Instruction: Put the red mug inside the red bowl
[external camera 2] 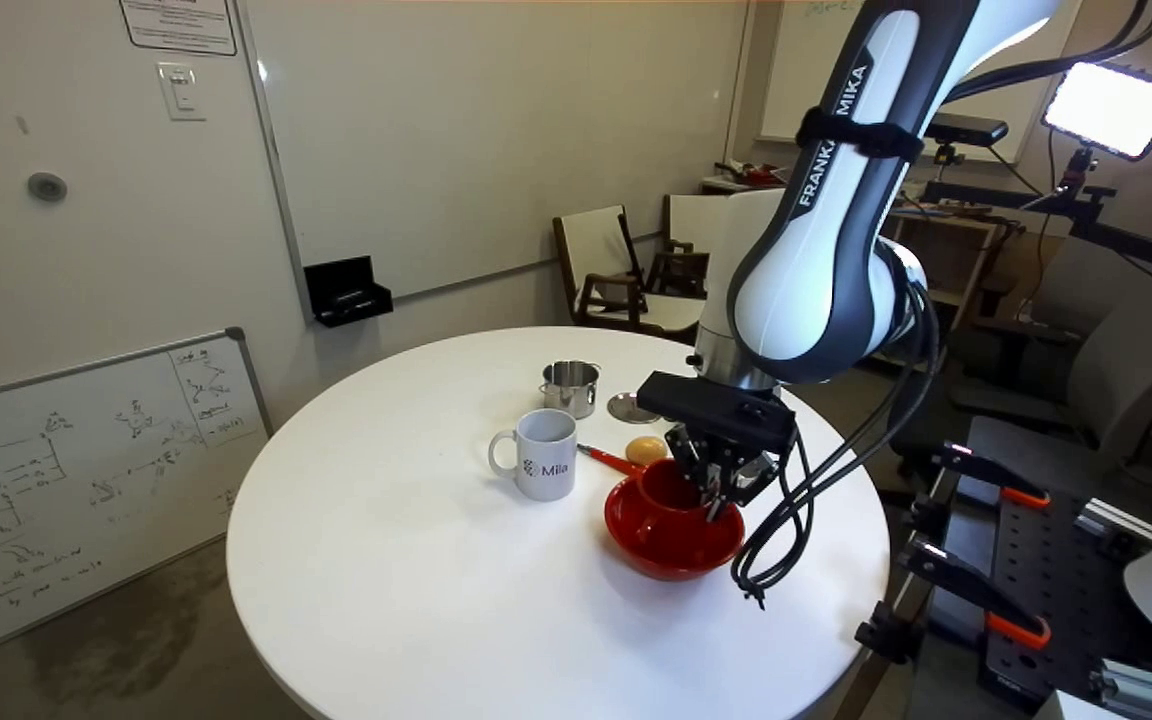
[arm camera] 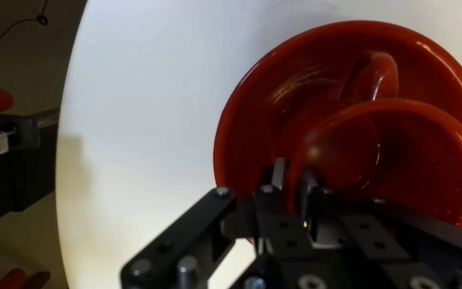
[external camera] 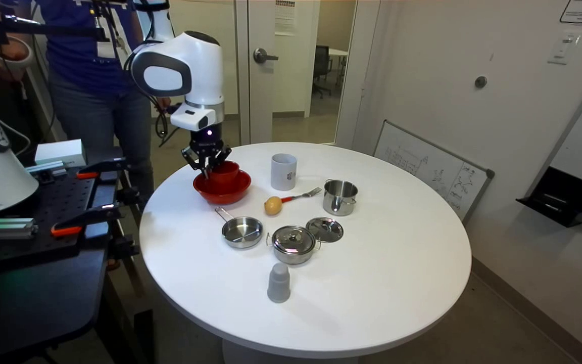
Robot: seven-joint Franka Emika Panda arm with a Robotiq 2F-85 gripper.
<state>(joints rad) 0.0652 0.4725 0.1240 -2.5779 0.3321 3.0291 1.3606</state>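
One red cylindrical ceramic-looking mug [arm camera: 407,160] pinched at rim by black gripper [arm camera: 294,180], inside wide glossy red bowl [external camera 2: 671,550]; mug probably stiff, slick, chippable; wall best gripped.

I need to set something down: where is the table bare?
Bare table: between the open pot and the edge near the leaning whiteboard; between the pan and the edge near the bench. Crowded: around lidded pot and loose lid; at red bowl, red mug and pincer.
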